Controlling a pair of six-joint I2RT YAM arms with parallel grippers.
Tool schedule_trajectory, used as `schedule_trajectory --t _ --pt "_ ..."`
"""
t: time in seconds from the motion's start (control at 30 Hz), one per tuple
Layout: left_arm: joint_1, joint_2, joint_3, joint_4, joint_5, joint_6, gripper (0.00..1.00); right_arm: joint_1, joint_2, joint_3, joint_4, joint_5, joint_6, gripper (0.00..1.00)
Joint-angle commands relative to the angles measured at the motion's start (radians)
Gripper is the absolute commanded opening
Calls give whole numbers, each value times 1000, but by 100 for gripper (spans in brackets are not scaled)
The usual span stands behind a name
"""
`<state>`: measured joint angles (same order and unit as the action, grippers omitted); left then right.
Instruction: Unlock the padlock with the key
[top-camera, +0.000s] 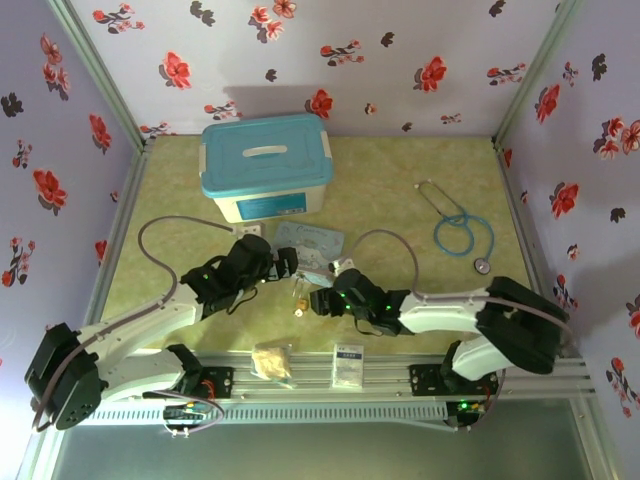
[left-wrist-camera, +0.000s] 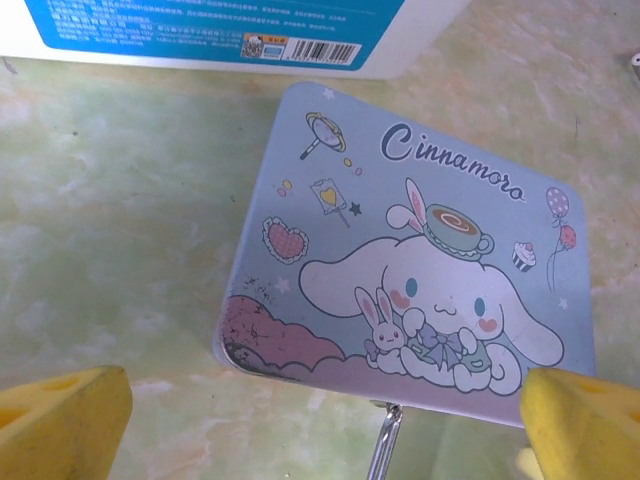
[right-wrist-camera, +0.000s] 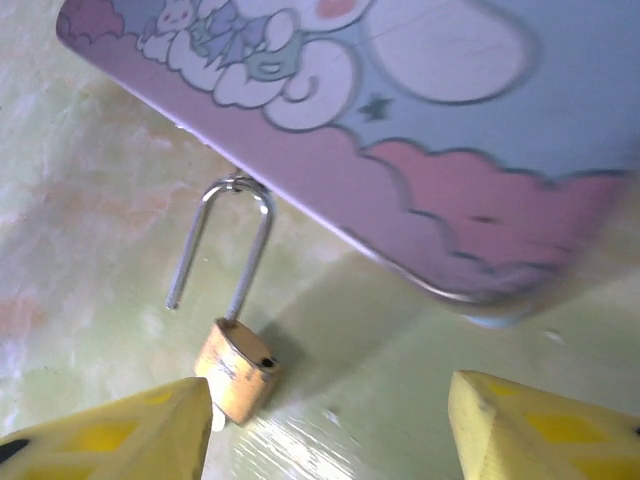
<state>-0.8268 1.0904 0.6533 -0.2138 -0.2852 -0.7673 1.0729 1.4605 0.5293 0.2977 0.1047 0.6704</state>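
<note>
Padlock (right-wrist-camera: 237, 372): a small brass body lying on the green table (right-wrist-camera: 90, 200), just off the near edge of the Cinnamoroll tin (right-wrist-camera: 480, 130). The steel shackle (right-wrist-camera: 256, 260) reaches from the body up to the tin, its bend touching the rim; I cannot tell whether it is hooked through anything there. One leg sits in the body. The other ends free on the table, apart from the body, so I judge the lock already sprung.

Right gripper (right-wrist-camera: 330, 430): jaws wide apart, holding nothing. The brass body lies just inside the left-hand yellow finger in the wrist view, close to it; whether they touch I cannot say. The other finger is well off to the side.

Left gripper (left-wrist-camera: 328, 415): jaws also apart and empty, hovering over the tin's near edge. A short length of the shackle shows between them, just below the rim.

Handling, my judgement:
- Light, rigid and hard, so it will not deform under a grip.
- Smooth metal on a glossy table, so it is likely to skid or spin if nudged from one side.
- The shackle pivots on its seated leg, so it is a poor handle.
- Best hold is across the flat brass faces, leaving the end opposite the shackle, probably the keyway end, uncovered.
- The right jaws would need to shift sideways to centre on the body before closing.
</note>
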Motion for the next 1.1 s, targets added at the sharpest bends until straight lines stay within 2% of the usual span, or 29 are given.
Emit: schedule_trajectory --t 0.0,0.23,0.43,1.07 --pt "6 -7 -24 65 58 11 100 17 67 73 37 -19 46 60" --pt "6 1 -45 75 61 -2 100 20 163 177 -80 -21 55 56" --pt "6 -1 -45 78 58 -3 100 22 210 220 -141 -31 76 45" --pt "12 -15 -73 85 51 -6 100 48 280 315 -295 -50 86 46"
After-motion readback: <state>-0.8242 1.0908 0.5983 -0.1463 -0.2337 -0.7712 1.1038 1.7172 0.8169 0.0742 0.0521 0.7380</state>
